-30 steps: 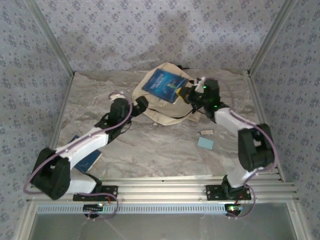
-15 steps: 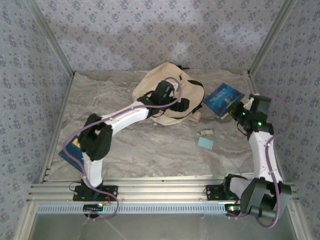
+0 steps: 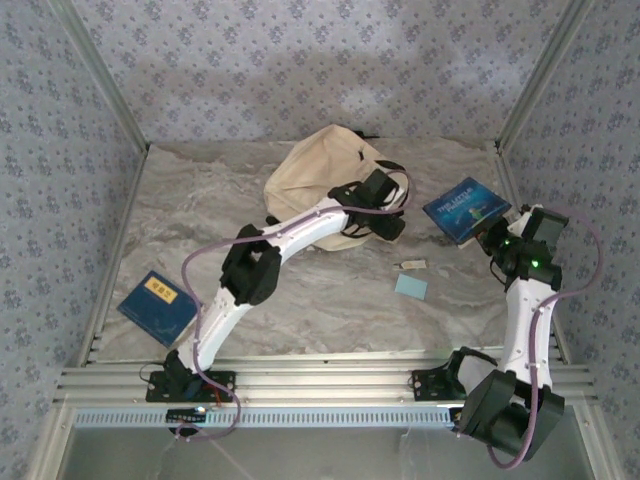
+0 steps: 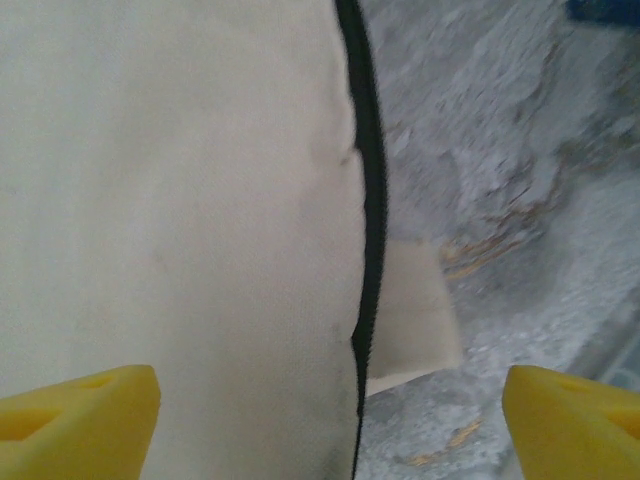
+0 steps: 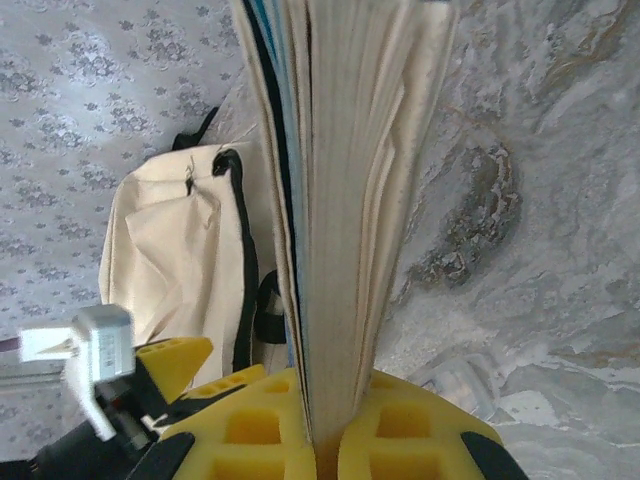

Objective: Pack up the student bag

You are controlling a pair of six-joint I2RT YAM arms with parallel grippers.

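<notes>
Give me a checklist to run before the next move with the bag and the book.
1. Grip on book by right gripper: ok, shut.
2. Gap between book and bag: ok, apart in top view.
3. Position of left gripper: ok, open above bag.
4. Pinch on bag fabric by left gripper: not ok, nothing gripped.
5. Width of zipper opening for book: cannot tell.

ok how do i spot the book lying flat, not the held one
From the cream student bag at the far middle of the marble table, come to the near left corner. The dark blue book lies flat there, a yellow label on its cover; the other blue book is gripped by the right end effector, far right.
</notes>
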